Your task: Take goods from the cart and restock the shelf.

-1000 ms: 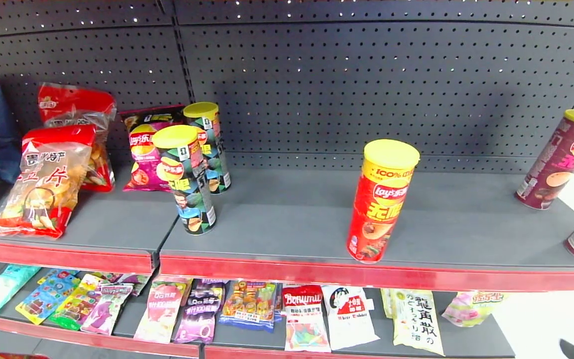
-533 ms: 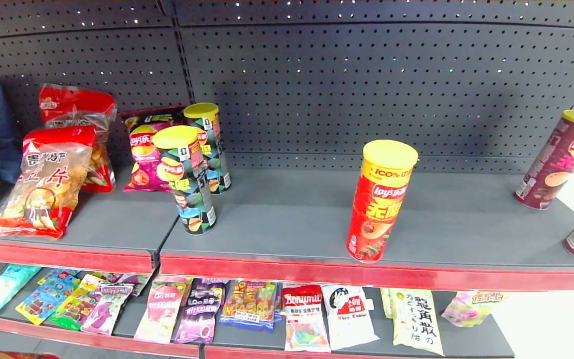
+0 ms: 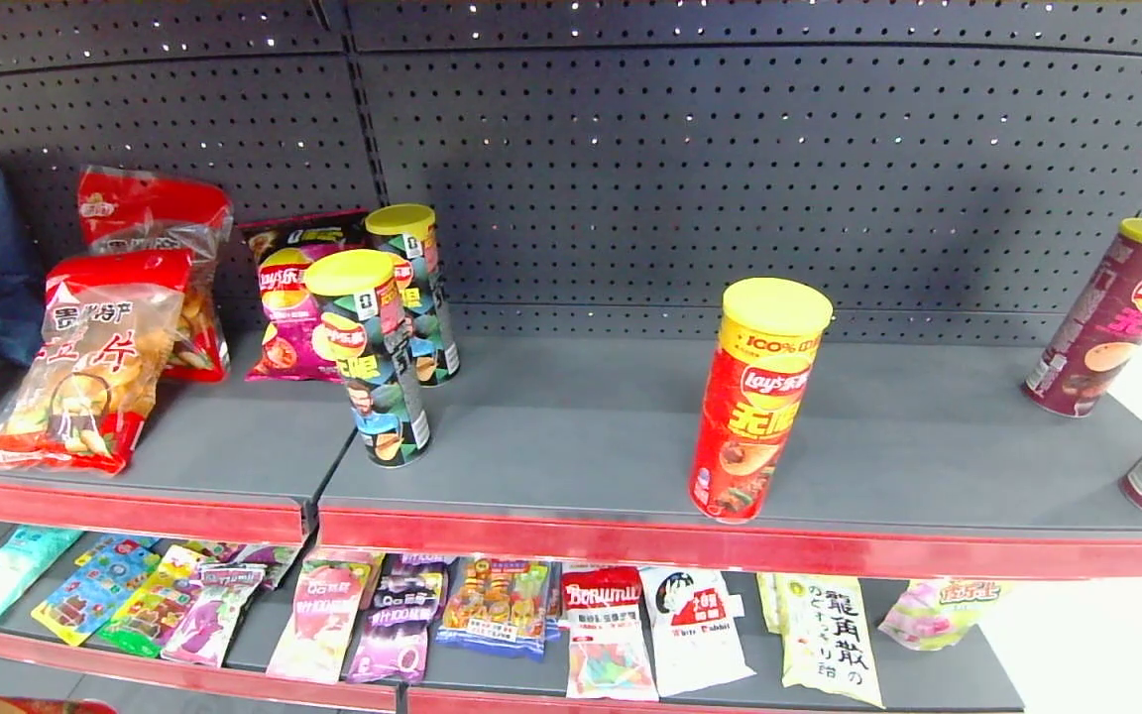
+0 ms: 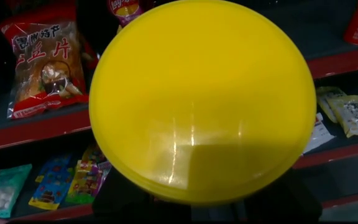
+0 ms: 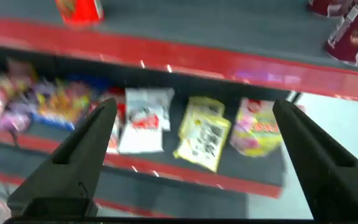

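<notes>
A chip can's round yellow lid faces the left wrist camera at close range, hiding the fingers; the can hangs in front of the shelf, held by my left gripper. My right gripper stands open, its dark fingers spread wide with nothing between them, level with the lower shelf. On the grey upper shelf a red can with a yellow lid stands near the front edge. Two black patterned cans stand to its left, and two maroon cans at the far right.
Red snack bags and a purple chip bag fill the shelf's left end. Several candy packets lie on the lower shelf. Open shelf space lies on both sides of the red can. A pegboard wall closes the back.
A dark fingertip at the lower right corner of the head view one second ago has dropped out of the picture. The goods on the shelf have not moved.
</notes>
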### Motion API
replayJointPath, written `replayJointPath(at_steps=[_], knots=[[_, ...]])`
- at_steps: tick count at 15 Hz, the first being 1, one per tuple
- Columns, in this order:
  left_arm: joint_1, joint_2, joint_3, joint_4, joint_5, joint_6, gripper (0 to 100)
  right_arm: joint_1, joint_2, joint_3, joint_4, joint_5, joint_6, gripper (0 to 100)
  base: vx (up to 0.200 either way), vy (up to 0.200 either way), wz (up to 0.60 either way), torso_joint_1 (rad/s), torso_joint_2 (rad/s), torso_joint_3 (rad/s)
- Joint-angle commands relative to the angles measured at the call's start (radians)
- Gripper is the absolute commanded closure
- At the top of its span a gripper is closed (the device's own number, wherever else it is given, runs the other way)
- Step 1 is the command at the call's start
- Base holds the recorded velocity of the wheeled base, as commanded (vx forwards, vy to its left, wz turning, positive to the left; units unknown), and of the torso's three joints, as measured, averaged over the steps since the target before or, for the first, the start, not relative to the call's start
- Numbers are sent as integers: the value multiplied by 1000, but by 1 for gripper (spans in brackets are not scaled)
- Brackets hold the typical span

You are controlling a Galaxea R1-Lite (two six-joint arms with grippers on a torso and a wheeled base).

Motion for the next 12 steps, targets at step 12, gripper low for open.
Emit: replayJointPath(at_steps=[12], knots=[[-1, 0, 1, 0, -3, -4, 100, -1, 5, 79, -78, 22, 45, 0, 0, 0, -50, 0, 1, 1]])
